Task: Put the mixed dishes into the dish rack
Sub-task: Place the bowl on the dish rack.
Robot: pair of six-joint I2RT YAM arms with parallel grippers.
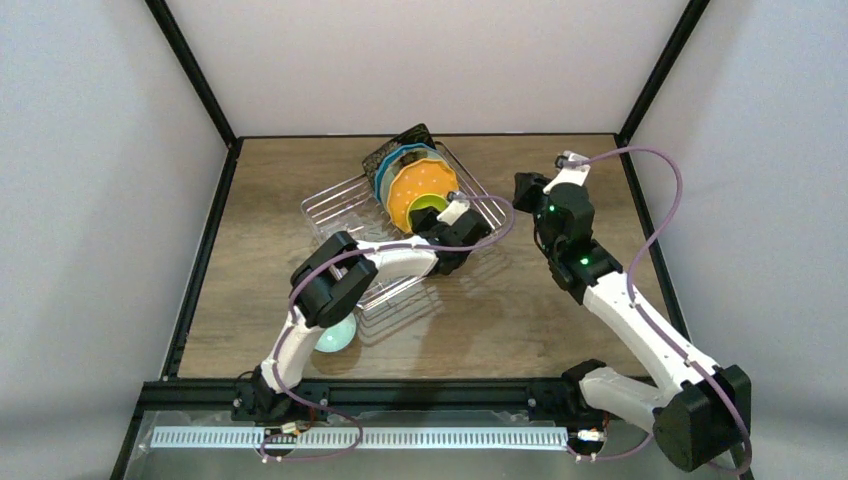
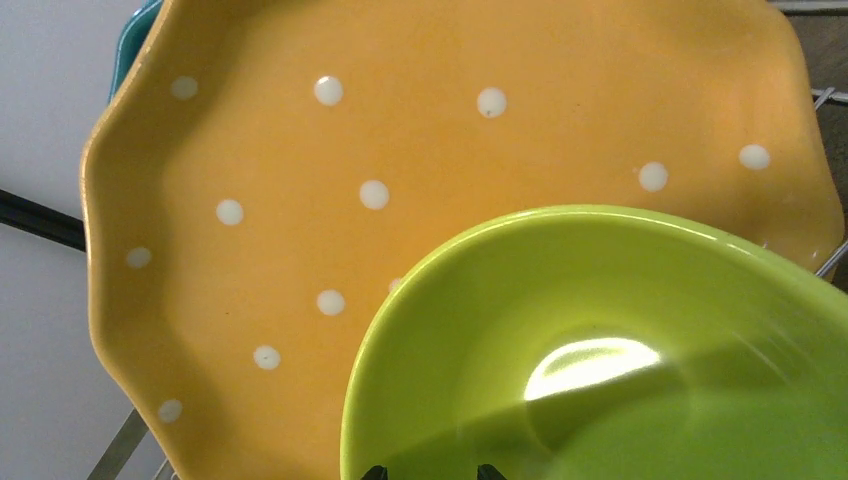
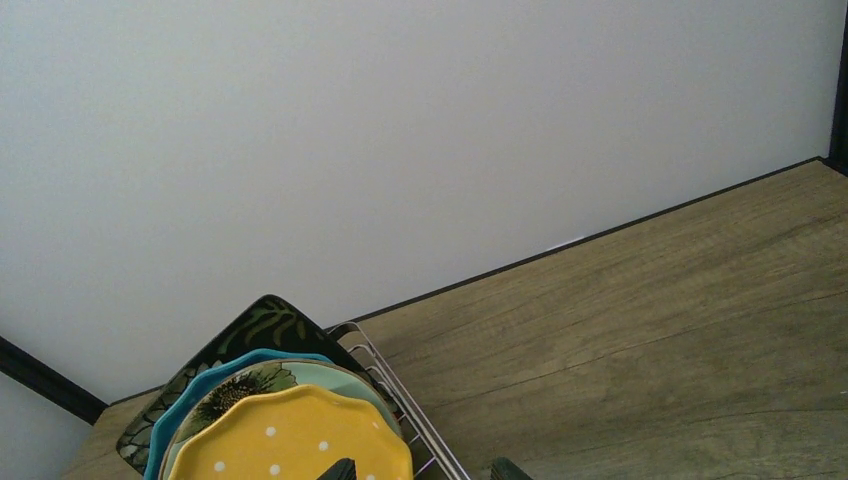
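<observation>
The small yellow-green bowl point(image 2: 600, 350) stands on edge near the middle of the overhead view, its hollow towards the left wrist camera. Its far rim is close against the face of the orange white-dotted plate point(image 2: 400, 130). Behind that the teal plate point(image 2: 135, 45) shows at the upper left.

The left gripper point(image 2: 432, 472) shows only as two dark tips at the bottom edge, set close together at the bowl's near rim. I cannot tell whether they pinch it.

The step in hand looks like seating the bowl in the dish rack point(image 1: 340, 205). To do it well, lower it between prongs in front of the orange plate and let go only once the wire carries it. Do not push the row of plates back.

The right gripper point(image 3: 425, 470), at centre right overhead, is parted and holds nothing. It should stay clear.
</observation>
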